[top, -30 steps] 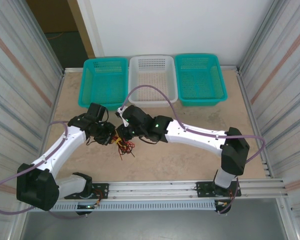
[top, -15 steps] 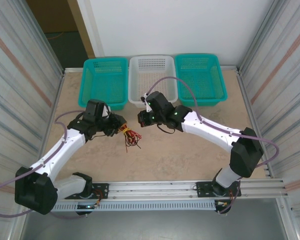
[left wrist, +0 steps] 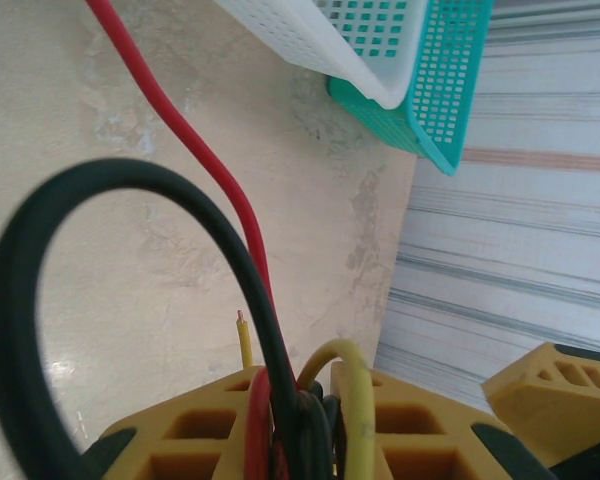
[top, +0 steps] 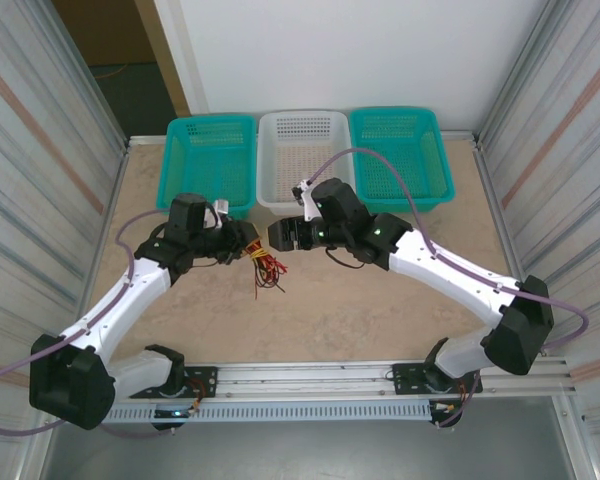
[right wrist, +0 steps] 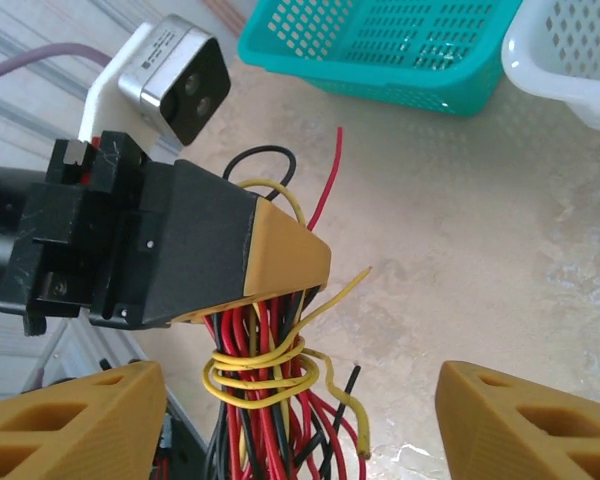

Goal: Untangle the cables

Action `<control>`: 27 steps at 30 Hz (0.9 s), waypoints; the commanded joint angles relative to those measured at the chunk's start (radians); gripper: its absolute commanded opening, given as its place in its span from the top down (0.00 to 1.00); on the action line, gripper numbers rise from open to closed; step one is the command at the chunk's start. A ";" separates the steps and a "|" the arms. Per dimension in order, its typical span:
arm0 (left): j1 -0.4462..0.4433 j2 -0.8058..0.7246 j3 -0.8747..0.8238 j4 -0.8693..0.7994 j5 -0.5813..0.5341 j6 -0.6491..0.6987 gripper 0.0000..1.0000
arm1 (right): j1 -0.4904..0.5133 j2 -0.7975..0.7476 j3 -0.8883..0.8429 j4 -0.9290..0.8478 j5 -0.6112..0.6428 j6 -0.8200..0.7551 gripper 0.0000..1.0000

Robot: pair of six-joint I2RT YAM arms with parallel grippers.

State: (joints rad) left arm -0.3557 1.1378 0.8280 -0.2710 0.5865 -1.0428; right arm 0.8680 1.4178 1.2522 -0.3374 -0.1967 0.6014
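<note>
The cables are a tangled bunch of red, black and pale yellow wires, and my left gripper is shut on its upper end. They dangle from it over the table's middle. In the left wrist view, the cables are pinched in the left gripper, with a black loop and a red strand running out. My right gripper stands open just right of the bunch. In the right wrist view, the cables hang between the right gripper's spread fingers, with a yellow wire wound round them below the left gripper.
Three baskets line the back edge: a teal basket on the left, a white basket in the middle and another teal basket on the right. Corrugated walls close both sides. Lilac-grey cables loop off both arms.
Both grippers were together at the bunch lower on the table. The left gripper has carried it back and right; the right gripper has drawn off to the right and now sits beside it.
</note>
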 commanded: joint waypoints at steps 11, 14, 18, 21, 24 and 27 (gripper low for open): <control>-0.002 -0.039 0.022 0.052 0.078 0.066 1.00 | -0.044 0.032 -0.016 0.018 -0.102 0.066 0.82; -0.003 -0.033 0.022 0.073 0.083 0.058 1.00 | -0.048 0.026 -0.020 0.018 -0.103 0.067 0.93; -0.002 -0.026 0.025 0.103 0.098 0.049 1.00 | -0.058 0.014 -0.030 0.022 -0.108 0.072 1.00; -0.002 -0.028 0.021 0.147 0.120 0.038 1.00 | -0.078 0.001 -0.041 0.030 -0.117 0.085 1.00; -0.005 -0.030 0.013 0.239 0.170 0.014 1.00 | -0.122 -0.017 -0.055 0.047 -0.147 0.103 1.00; -0.020 -0.017 0.021 0.306 0.226 0.008 1.00 | -0.184 -0.013 -0.070 0.083 -0.213 0.133 1.00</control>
State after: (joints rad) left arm -0.3588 1.1278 0.8280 -0.1040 0.6998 -1.0145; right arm 0.7364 1.4242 1.2018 -0.2844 -0.3614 0.6979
